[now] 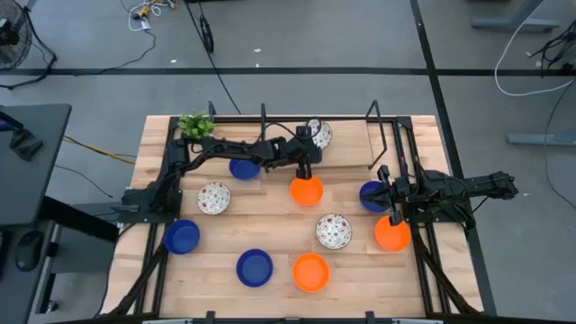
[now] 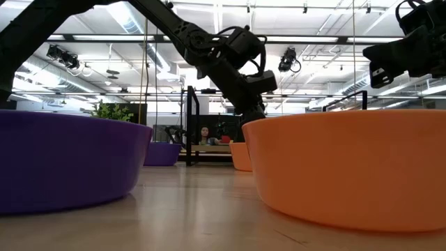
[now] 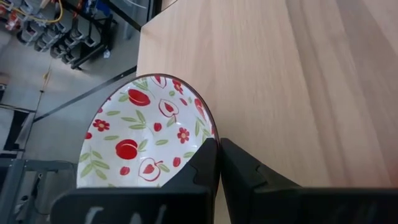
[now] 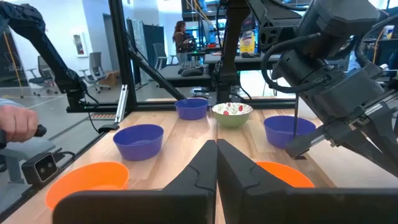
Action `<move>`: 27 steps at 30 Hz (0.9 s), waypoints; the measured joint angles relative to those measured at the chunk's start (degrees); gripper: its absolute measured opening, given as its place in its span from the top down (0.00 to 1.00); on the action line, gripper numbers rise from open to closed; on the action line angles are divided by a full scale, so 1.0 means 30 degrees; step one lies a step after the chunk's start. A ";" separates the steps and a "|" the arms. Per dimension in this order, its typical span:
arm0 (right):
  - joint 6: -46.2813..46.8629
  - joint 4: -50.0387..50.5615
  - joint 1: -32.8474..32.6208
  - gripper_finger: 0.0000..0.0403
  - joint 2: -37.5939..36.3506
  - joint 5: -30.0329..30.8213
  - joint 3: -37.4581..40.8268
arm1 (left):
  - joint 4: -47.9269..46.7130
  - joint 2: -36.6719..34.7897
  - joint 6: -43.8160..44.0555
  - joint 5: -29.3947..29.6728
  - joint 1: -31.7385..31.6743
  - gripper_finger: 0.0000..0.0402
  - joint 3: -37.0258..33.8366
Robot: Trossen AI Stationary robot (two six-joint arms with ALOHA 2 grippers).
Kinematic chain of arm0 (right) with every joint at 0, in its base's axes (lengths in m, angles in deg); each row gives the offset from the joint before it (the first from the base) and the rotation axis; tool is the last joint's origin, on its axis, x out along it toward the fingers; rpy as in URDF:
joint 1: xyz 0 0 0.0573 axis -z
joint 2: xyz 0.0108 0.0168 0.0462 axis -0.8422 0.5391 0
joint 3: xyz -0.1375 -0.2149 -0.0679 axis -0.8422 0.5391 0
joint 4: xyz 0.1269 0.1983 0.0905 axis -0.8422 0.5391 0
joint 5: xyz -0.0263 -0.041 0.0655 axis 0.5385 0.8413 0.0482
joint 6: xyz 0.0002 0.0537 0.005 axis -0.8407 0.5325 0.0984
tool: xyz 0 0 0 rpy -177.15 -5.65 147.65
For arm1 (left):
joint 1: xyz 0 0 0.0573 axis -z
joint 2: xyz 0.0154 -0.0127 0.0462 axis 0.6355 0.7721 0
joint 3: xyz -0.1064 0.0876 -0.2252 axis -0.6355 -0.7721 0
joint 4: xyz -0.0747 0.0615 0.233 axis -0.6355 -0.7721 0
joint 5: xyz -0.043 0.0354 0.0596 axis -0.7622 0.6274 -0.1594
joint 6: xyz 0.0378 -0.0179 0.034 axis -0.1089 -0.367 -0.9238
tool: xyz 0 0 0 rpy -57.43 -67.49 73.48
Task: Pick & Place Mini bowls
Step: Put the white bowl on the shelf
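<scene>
On pale wooden table (image 1: 270,238), round glossy mini bowls (image 1: 310,272)

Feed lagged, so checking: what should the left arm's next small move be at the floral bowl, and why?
Probably a short lift straight up. The left fingers look shut on the floral bowl at its rim, and it sits by the table edge, so sliding could push it off. The right gripper waits above a blue bowl.

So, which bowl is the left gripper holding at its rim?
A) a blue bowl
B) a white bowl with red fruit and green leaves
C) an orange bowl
B: the left wrist view shows the left gripper shut on the rim of the white patterned bowl.
</scene>
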 joint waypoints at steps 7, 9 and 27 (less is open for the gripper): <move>0.0005 0.0000 0.0000 0.97 0.0000 0.0000 -0.0004 | 0.0013 0.0000 -0.0015 0.0675 0.0406 0.95 0.0088; -0.0003 0.0000 0.0000 0.97 0.0000 0.0000 -0.0004 | 0.0046 0.0000 -0.0022 0.0700 0.0527 0.95 0.0095; 0.0001 -0.0004 0.0000 0.97 0.0000 0.0000 -0.0001 | -0.0155 -0.0546 0.0022 0.0821 0.0784 0.95 0.0124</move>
